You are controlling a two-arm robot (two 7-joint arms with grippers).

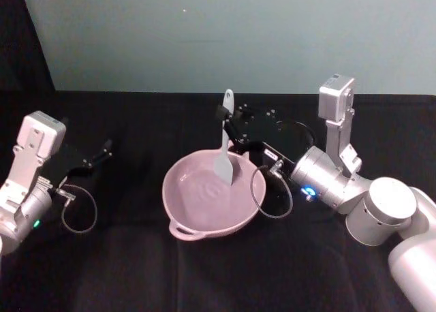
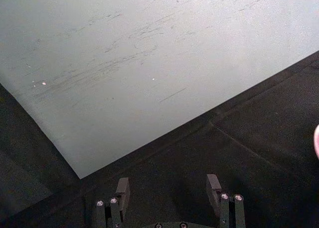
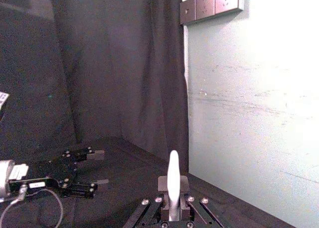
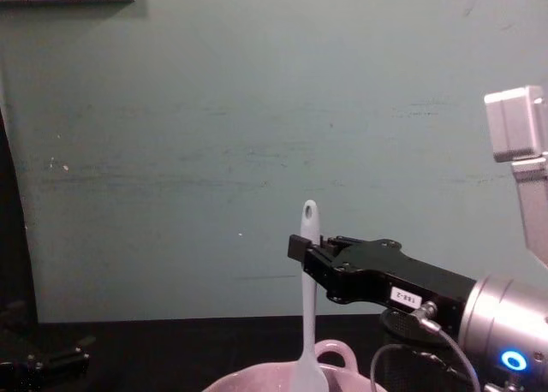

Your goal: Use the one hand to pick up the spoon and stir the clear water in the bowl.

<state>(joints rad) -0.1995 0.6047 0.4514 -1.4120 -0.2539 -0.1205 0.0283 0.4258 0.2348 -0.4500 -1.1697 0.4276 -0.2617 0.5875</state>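
Head view: slim white spoon (image 1: 225, 143), upright

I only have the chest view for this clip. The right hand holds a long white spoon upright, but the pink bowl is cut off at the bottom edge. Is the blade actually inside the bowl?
Observer: Yes. In the head view, the flat blade of the long slim white spoon dips inside the wide pale pink glossy bowl, toward its far side. The right hand grips the handle near its top.
Operator: Where is the left hand?
Observer: The left hand is at the left of the black-clothed table, well apart from the bowl, fingers open and empty.
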